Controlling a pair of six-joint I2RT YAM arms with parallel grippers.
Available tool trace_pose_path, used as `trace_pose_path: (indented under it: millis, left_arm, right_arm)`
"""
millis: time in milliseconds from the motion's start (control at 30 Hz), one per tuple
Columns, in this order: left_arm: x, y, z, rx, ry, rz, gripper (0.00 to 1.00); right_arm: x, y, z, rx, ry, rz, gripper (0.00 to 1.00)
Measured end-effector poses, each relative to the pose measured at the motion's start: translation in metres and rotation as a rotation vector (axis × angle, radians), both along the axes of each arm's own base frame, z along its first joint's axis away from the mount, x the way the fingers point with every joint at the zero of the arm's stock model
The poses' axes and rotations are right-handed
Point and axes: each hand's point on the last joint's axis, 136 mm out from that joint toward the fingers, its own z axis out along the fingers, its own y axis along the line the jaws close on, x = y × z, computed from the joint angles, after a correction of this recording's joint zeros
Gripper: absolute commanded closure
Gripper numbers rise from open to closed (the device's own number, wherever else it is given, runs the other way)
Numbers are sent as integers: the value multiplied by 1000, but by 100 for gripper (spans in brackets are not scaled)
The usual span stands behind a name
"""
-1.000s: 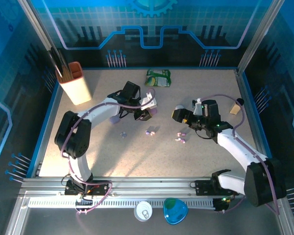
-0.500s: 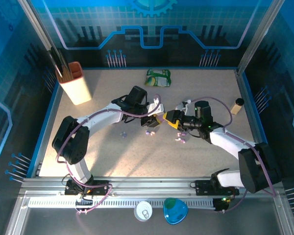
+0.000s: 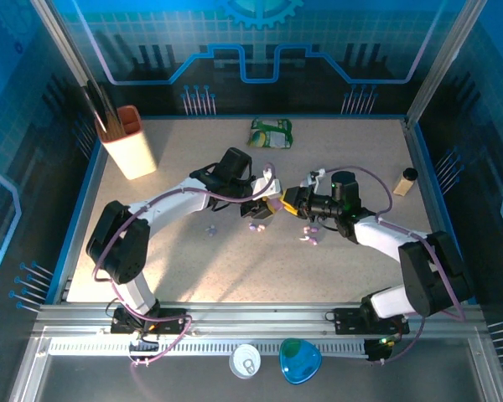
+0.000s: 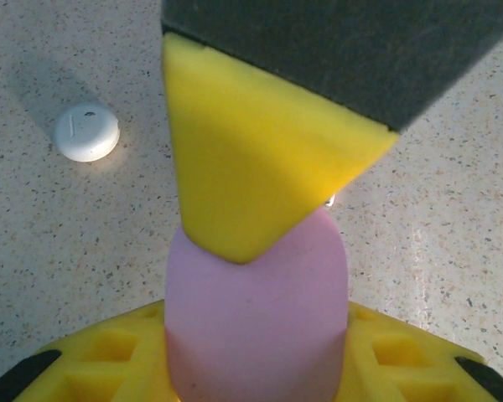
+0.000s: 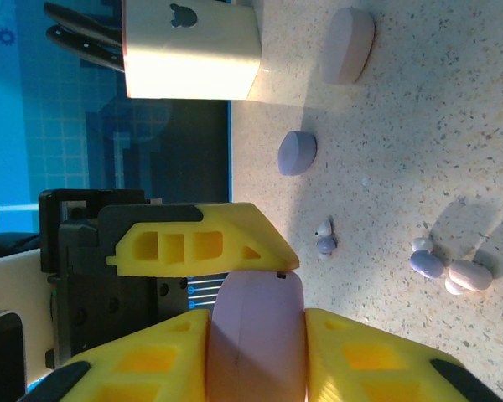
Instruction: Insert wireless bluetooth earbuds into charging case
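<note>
Centre of the surface: left gripper and right gripper meet. Both sets of jaws are clenched on the same pink case, from opposite sides. The earbuds lie loose on the surface in small pale clusters nearby, outside the case.

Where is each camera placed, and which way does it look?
Top external: above, behind the bases, facing down on the table; both arms, left gripper and right gripper show.
Left wrist: faces down past the left fingers onto the pink case.
Right wrist: faces across the table past the right fingers.
Both wrist views share that case.
</note>
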Motion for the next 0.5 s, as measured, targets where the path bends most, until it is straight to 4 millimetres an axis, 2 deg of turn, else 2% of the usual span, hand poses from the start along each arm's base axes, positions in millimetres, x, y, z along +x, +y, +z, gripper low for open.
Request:
trace_pose_path:
  millis: [67, 233, 400, 500]
  left_arm:
    - [0, 0, 0, 0, -1, 1, 62]
    - [1, -1, 0, -5, -8, 0, 62]
    - [2, -3, 2, -11, -18, 0, 62]
    - [2, -2, 1, -7, -18, 2, 62]
  right_arm:
    - [-1, 0, -1, 5, 9, -3, 57]
    - [-2, 0, -1, 11, 18, 1, 54]
    - [-4, 1, -1, 14, 21, 10, 62]
    - [-4, 2, -1, 15, 18, 15, 73]
